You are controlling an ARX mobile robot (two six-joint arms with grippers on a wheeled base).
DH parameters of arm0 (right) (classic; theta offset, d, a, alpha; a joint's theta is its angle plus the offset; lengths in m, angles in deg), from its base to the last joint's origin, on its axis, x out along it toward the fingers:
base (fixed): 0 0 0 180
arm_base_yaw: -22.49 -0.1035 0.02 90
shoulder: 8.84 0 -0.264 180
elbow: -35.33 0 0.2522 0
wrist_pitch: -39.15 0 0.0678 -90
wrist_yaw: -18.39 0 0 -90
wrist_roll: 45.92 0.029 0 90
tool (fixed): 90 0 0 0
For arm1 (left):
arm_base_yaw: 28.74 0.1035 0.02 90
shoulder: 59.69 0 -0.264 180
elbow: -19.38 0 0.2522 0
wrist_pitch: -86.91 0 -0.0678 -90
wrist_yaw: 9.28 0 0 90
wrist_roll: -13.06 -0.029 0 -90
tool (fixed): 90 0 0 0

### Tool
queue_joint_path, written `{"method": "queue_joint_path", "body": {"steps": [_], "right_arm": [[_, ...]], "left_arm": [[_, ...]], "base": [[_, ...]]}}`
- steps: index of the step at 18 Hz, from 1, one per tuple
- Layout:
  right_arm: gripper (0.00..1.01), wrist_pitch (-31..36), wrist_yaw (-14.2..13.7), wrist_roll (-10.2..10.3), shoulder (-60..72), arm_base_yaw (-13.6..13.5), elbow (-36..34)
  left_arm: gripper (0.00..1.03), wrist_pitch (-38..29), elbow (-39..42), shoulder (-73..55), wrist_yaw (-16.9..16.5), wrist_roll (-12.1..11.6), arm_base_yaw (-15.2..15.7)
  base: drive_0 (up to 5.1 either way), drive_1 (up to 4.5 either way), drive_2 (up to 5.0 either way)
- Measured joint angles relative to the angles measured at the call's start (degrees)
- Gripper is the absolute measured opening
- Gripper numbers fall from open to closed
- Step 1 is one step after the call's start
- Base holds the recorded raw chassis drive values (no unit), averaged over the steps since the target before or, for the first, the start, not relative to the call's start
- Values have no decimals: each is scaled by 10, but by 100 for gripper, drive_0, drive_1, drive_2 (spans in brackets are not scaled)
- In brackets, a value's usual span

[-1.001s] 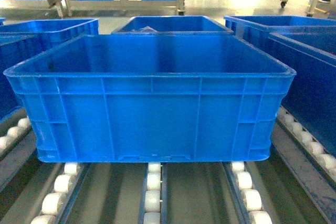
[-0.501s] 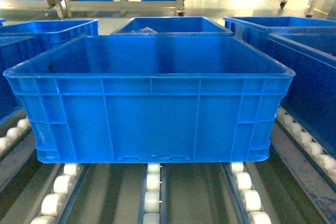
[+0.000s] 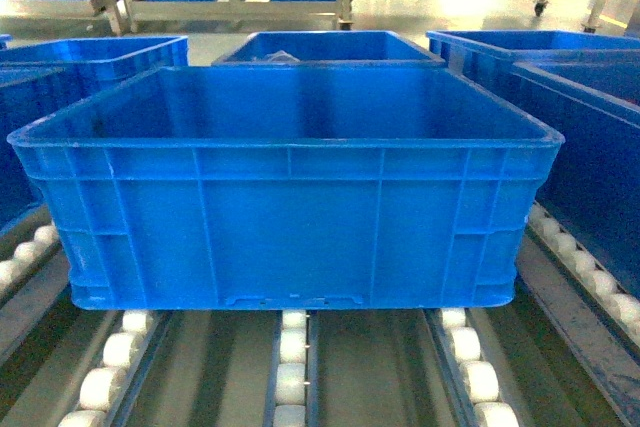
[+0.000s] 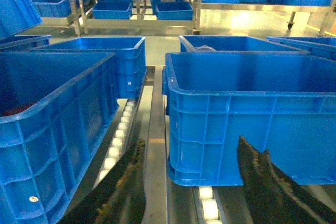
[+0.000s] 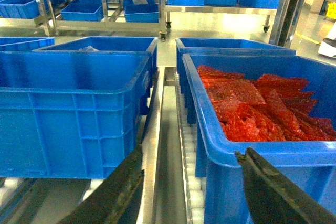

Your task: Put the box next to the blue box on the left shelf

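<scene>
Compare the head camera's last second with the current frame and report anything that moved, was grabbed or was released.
Nothing visibly changed. The box sits on the same spot of the left shelf, resting on the white rollers, and the neighbouring blue crates on either side stayed put. No hand appears in the head view; both wrist views show open fingers holding nothing.

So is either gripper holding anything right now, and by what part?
Nothing is held. The left gripper and right gripper are both open, fingers apart with only air between them, short of the box on the roller shelf.
</scene>
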Motion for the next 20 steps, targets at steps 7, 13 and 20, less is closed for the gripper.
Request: {"method": "queue_joint_path", "body": {"steps": [7, 13, 20], "right_arm": [[98, 0, 0, 0, 0, 0, 0], [98, 0, 0, 0, 0, 0, 0], [98, 0, 0, 0, 0, 0, 0]], "left_arm": [[98, 0, 0, 0, 0, 0, 0], [98, 0, 0, 0, 0, 0, 0], [98, 0, 0, 0, 0, 0, 0]], "base": [[0, 0, 0], [0, 0, 0], [0, 0, 0]]}}
